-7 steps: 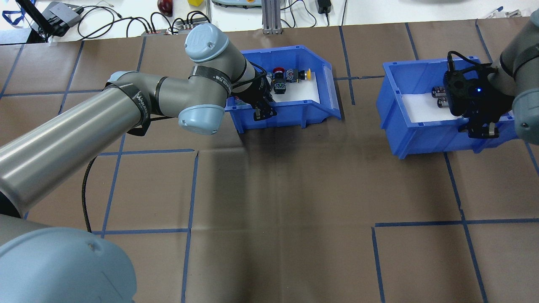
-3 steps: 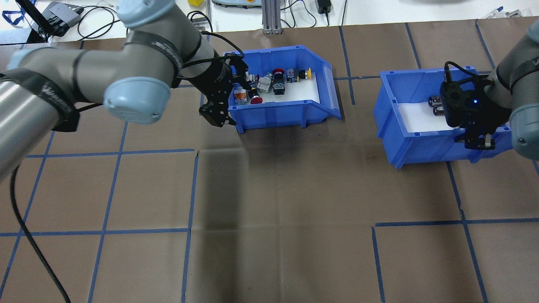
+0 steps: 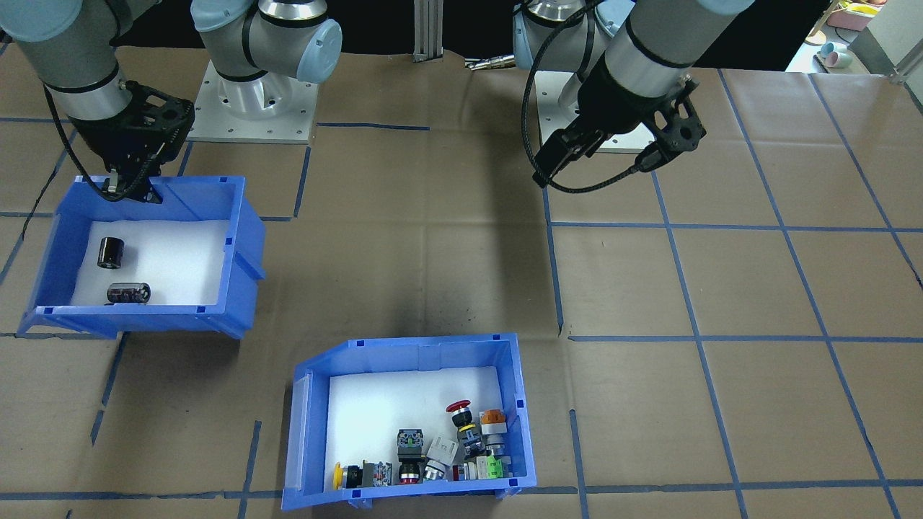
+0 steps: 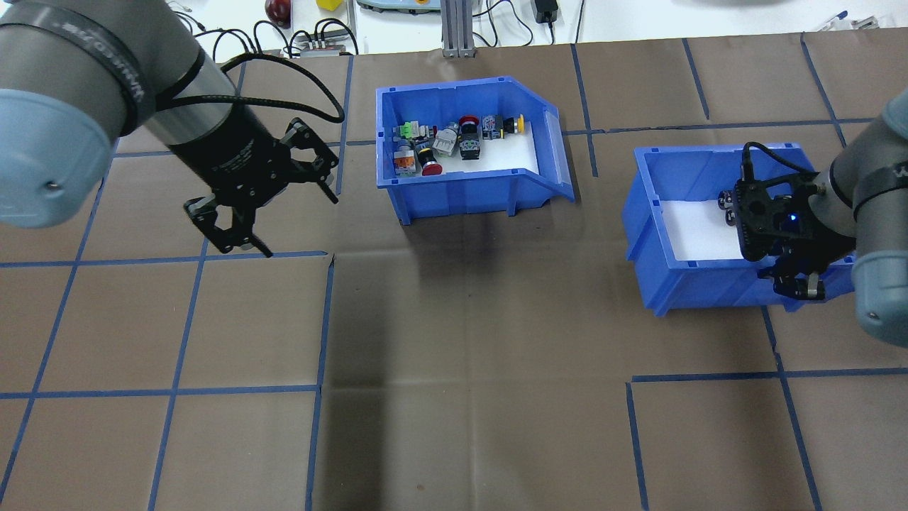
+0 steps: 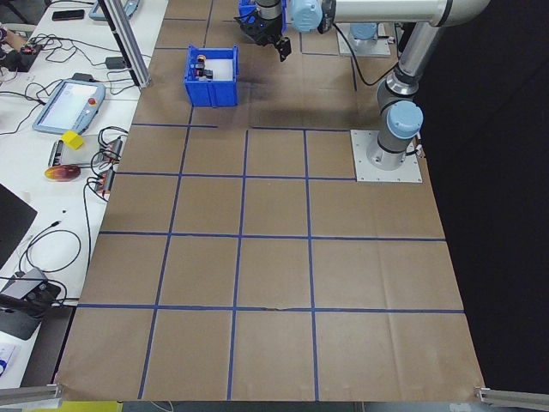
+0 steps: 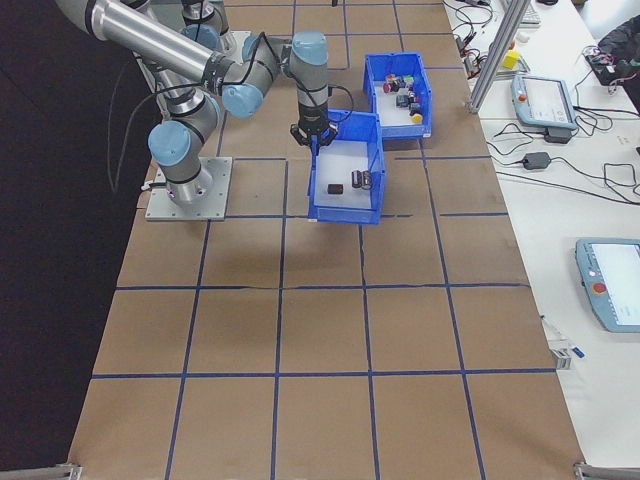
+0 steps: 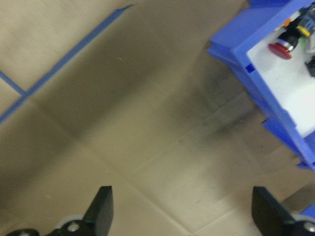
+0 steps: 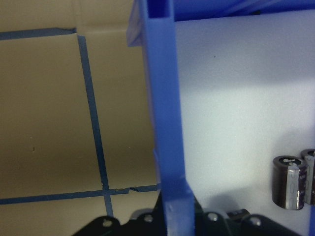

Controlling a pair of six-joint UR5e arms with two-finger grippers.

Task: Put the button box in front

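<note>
Button box point(image 4: 468, 152) sits on the table point(image 4: 461, 355) toward the far side from the robot, slightly on its right half, sloped side facing the other bin. Nothing holds it. Switches are clustered at the end away from the slope: red mushroom point(image 4: 431, 168), orange cap point(image 4: 404, 162).

Left gripper point(image 4: 266, 213) is up off the table, well apart from the box on its left, fingers spread wide, empty. Left wrist view agrees: both fingertips point(image 7: 101, 209) far apart over bare paper, box corner at the frame's upper right.

Right gripper point(image 4: 798, 280) is clamped on the near wall of the second bin point(image 4: 667, 248). Right wrist view shows that blue wall running straight down between the jaws.

Progress, as a judgement: the box looks set down and let go, so the placing seems done or nearly so. The right arm's grip on the other bin suggests that bin is being shifted aside or back; its release is what remains.

View differences: the front-facing view shows two of the second bin's three dark cylinders clearly, which the overhead mostly hides behind the gripper. Side views give only the layout.
</note>
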